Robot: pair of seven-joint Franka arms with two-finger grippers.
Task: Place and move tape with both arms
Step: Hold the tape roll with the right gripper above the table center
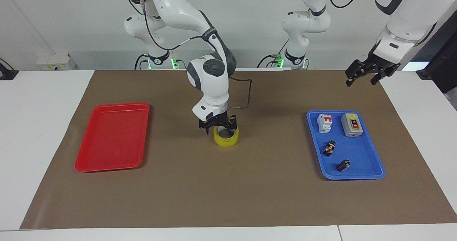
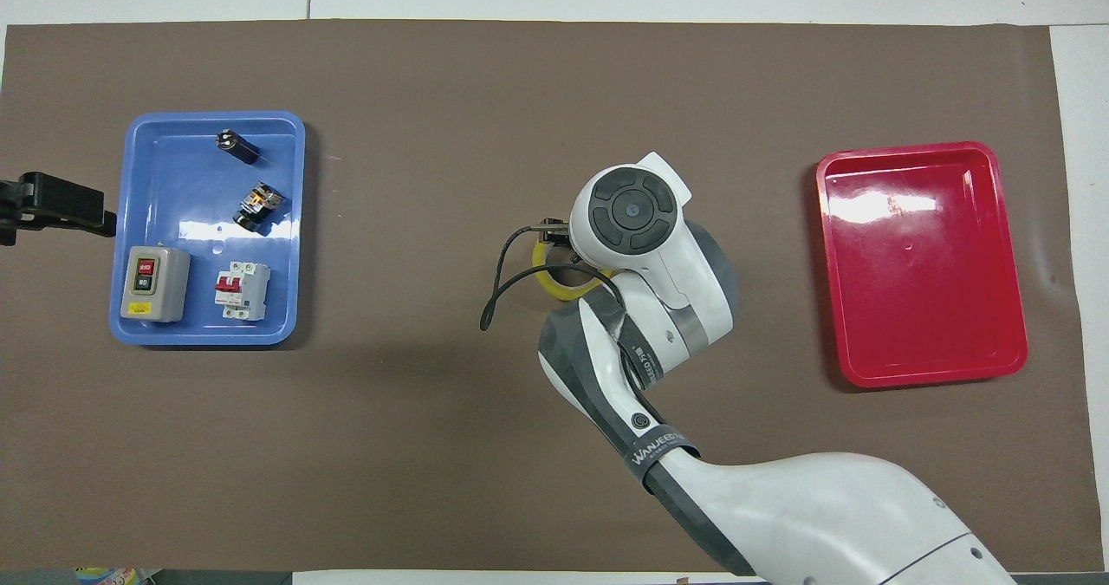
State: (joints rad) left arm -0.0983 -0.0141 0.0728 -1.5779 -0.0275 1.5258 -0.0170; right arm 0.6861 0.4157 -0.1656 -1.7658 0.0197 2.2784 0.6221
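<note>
The right gripper point(image 1: 218, 126), fingers spread, sits low over the tape point(image 1: 226, 136) lying flat mid-mat, a light, stiff, probably slick roll best pinched across its wall, while the left gripper point(image 1: 368, 72) waits open, raised near the blue tray point(image 1: 371, 172).

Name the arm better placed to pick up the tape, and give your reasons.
Right. The right gripper is open and down at the tape mid-mat, while the left gripper hangs raised over the mat's edge, past the blue tray.

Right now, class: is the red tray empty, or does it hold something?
Empty. The red tray shows only its bare floor in both views; the tape lies on the brown mat between the trays.
</note>
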